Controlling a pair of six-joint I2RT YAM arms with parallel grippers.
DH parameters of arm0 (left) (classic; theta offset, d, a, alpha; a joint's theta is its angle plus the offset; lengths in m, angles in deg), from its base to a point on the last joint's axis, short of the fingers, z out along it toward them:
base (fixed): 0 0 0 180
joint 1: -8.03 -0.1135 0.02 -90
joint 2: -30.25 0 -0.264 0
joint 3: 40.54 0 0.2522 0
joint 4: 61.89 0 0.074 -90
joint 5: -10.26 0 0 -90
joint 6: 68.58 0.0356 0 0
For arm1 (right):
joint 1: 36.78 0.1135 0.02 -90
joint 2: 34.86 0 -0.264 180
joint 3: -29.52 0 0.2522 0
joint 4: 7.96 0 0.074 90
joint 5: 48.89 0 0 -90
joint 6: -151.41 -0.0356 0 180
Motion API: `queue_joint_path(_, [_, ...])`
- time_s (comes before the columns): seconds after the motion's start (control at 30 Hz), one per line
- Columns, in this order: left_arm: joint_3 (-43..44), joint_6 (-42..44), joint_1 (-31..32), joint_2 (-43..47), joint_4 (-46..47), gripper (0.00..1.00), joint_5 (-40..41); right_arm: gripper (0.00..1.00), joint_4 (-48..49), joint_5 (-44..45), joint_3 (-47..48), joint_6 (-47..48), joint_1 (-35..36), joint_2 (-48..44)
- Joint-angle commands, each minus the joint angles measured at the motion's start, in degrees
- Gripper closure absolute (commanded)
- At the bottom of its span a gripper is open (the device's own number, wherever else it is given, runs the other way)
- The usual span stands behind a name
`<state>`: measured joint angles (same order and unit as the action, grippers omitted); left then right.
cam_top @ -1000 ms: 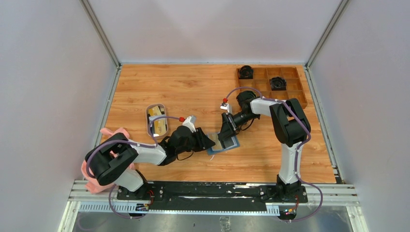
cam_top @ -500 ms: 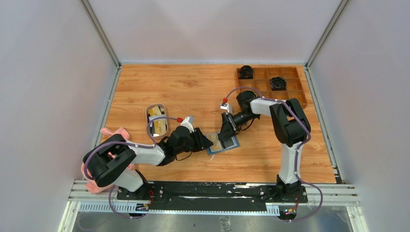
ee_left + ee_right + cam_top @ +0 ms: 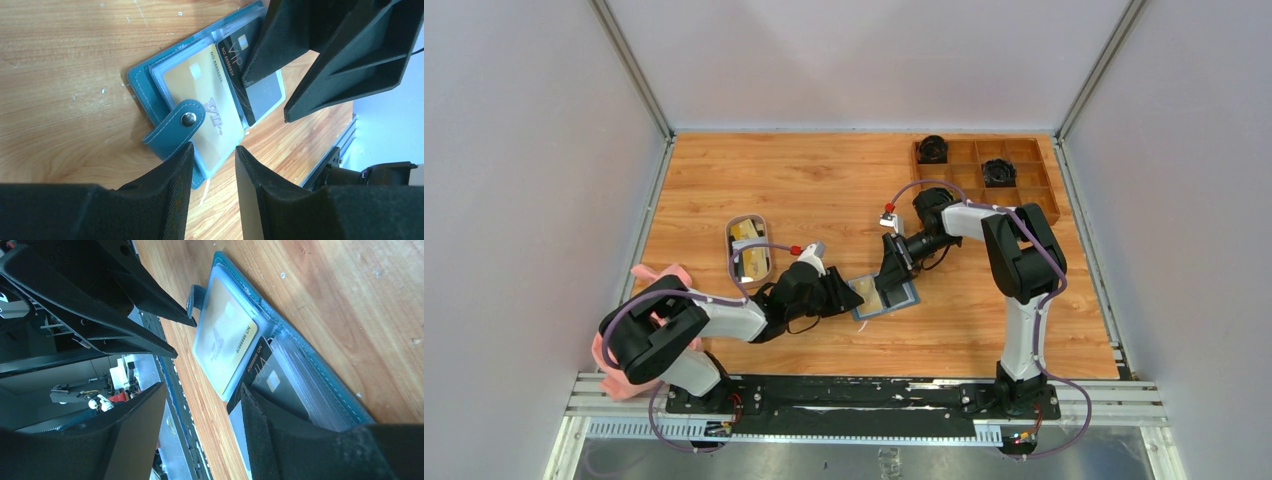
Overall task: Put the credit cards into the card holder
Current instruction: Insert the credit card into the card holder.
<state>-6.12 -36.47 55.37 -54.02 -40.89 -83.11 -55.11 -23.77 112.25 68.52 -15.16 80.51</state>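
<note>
Pulling the left gripper (image 3: 214, 147) away carelessly could drag the gold card (image 3: 210, 100) out of its clear pocket, or snag the snap strap (image 3: 175, 127) lying across it. Its jaws stand parted, gripping nothing. The right gripper (image 3: 205, 387), spread and empty too, rests one finger at the black card (image 3: 235, 50). Lifting it might let the open card holder (image 3: 140, 82) shift on the counter (image 3: 65, 60). Both cards read "VIP" and "NO 8888…", with the last digits unclear.
</note>
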Motion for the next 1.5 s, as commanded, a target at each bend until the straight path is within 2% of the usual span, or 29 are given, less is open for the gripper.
queue_joint_path(0.0, [-0.4, -0.2, -0.3, 1.5, -2.3, 0.60, 1.3, 0.39, -0.1, 4.9, 0.0, 0.9, 0.7, 2.1])
queue_joint_path(1.47, [3.9, -0.3, 0.6, -3.6, -2.4, 0.64, -1.9, 0.39, -0.1, 5.0, 0.0, 0.9, 0.9, 2.2])
